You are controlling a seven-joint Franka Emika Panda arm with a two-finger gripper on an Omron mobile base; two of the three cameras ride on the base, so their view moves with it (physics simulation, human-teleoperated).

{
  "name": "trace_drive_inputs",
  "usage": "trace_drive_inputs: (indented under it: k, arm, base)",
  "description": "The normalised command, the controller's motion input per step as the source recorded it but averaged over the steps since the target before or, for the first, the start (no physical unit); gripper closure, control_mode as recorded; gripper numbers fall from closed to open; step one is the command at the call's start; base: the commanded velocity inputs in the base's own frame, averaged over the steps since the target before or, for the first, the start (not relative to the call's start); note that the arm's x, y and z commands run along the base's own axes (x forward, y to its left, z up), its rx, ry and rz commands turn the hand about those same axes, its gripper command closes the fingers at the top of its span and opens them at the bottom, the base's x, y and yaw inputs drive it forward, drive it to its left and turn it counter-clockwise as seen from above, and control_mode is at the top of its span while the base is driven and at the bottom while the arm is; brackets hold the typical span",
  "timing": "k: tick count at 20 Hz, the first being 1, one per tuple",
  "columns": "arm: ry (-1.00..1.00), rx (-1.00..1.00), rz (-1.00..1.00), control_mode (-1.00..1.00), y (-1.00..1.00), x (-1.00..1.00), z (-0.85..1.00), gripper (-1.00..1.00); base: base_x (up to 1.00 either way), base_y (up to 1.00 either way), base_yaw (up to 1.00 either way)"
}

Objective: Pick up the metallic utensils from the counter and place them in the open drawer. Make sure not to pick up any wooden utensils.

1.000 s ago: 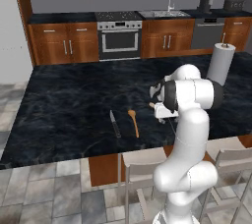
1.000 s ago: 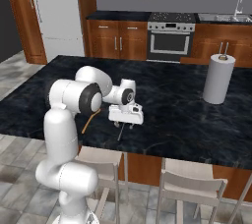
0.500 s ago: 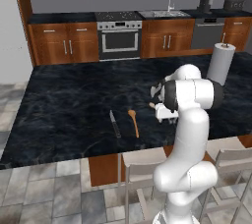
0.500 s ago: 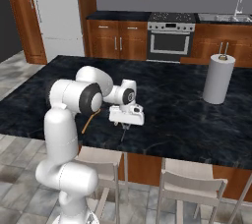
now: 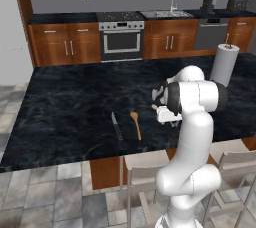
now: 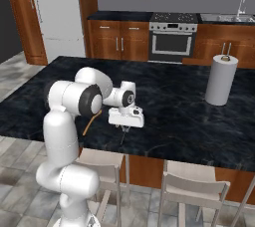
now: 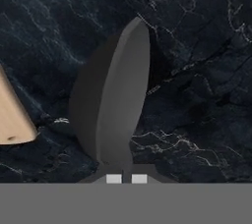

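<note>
Hand view: gripper (image 7: 126, 179) pinched together on the metal spoon (image 7: 115, 105), low over the counter (image 7: 197, 46).
Beside it: end of a wooden spoon (image 7: 12, 120).
Left: knife (image 5: 116, 125) lies untouched; nothing looks delivered to the drawer yet.

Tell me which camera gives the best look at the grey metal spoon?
The hand view: the metal spoon sits large in the middle, its grey bowl rising from the shut gripper. In the right base view it is a thin dark sliver under the gripper. From the left base view I cannot make it out.
</note>
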Motion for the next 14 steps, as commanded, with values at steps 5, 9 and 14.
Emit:
trace_drive_inputs:
  k: [5,9,14]
  arm:
    - [0.04,0.0,0.04,-1.0,0.0,0.0,-0.77,1.0]
    - [0.02,0.0,0.0,-1.0,0.0,-0.22,0.07,1.0]
    - [0.0,0.0,0.0,-1.0,0.0,-0.49,0.81,1.0]
  base:
    - [0.0,0.0,0.0]
    - [0.0,0.0,0.0]
    - [0.0,0.0,0.0]
